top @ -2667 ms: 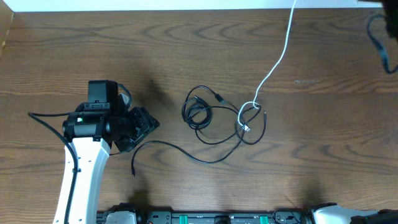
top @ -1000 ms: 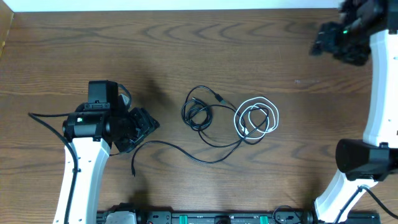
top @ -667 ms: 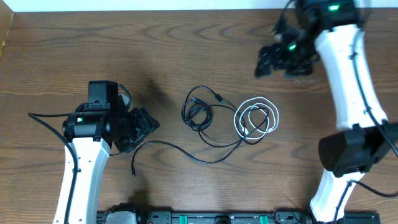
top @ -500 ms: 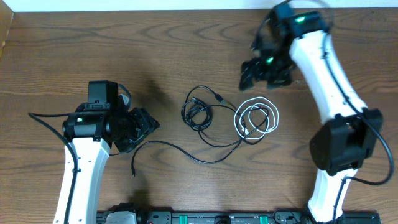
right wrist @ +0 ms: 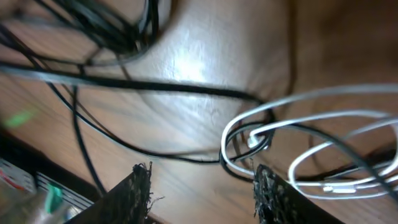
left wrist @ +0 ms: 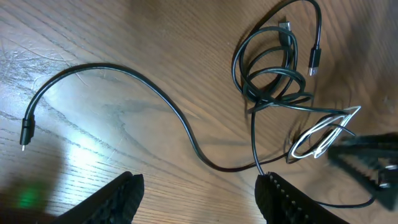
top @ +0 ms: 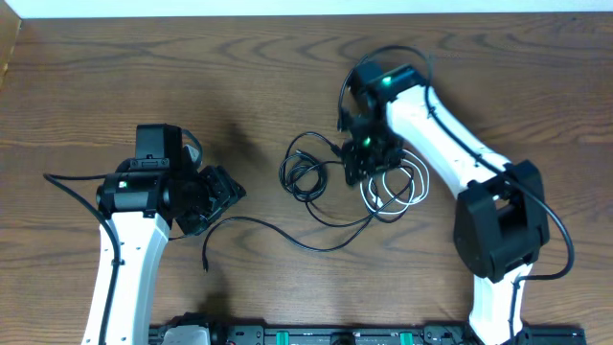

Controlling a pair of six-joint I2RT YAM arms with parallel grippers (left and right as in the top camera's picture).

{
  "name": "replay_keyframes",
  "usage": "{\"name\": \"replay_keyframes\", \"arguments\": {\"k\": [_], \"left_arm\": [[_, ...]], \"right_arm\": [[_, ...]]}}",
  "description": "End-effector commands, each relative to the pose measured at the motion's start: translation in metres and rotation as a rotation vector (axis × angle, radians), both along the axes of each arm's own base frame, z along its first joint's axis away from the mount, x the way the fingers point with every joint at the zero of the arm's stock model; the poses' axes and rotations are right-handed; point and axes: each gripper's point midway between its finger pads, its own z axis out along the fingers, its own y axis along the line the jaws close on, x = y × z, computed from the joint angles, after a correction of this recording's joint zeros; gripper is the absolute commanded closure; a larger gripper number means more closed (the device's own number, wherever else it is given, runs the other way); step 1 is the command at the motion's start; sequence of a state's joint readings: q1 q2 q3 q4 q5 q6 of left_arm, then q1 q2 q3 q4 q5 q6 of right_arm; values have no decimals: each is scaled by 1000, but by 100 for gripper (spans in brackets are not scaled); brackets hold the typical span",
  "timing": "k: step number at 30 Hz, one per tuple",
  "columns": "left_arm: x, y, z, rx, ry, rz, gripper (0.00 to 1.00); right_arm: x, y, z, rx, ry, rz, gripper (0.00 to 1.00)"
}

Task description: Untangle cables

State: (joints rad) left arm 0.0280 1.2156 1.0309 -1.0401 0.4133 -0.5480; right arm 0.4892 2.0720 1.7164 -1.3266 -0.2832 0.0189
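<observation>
Across your dark wood-grain desk (top: 239, 77), a pale strip (top: 239, 8) along its far edge, black cables (top: 305, 177) and white cable (top: 395, 189) tangled mid-desk, your right jaws spread apart, swung in from the far corner onto the white loops, left jaws spread, unmoved.

Glossy wood-grain table (top: 115, 77), rubbery cables (top: 316, 177)

Mostly black cables (top: 305, 180), one white cable (top: 395, 187), brown wood-grain table (top: 239, 67).

On the desk (left wrist: 124, 37) black cables (left wrist: 273, 74) lie coiled, one tail curving left; the white cable (left wrist: 323, 134) loops beside them. The left hand (left wrist: 202, 186) hangs spread.
</observation>
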Motion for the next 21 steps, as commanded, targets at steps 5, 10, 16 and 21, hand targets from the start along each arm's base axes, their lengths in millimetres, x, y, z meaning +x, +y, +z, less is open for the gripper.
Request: {"name": "replay_keyframes", "arguments": {"k": [5, 10, 16, 21], "left_arm": [[1, 1, 2, 10, -10, -15, 37], [1, 1, 2, 10, -11, -15, 37], [2, 1, 2, 10, -13, -15, 37], [2, 1, 2, 10, -13, -15, 37]], "right_arm": [[-21, -1, -25, -103, 0, 49, 55], [-22, -8, -43, -145, -16, 14, 64], [-15, -9, -45, -158, -51, 17, 62], [-11, -6, -46, -146, -68, 16, 66]]}}
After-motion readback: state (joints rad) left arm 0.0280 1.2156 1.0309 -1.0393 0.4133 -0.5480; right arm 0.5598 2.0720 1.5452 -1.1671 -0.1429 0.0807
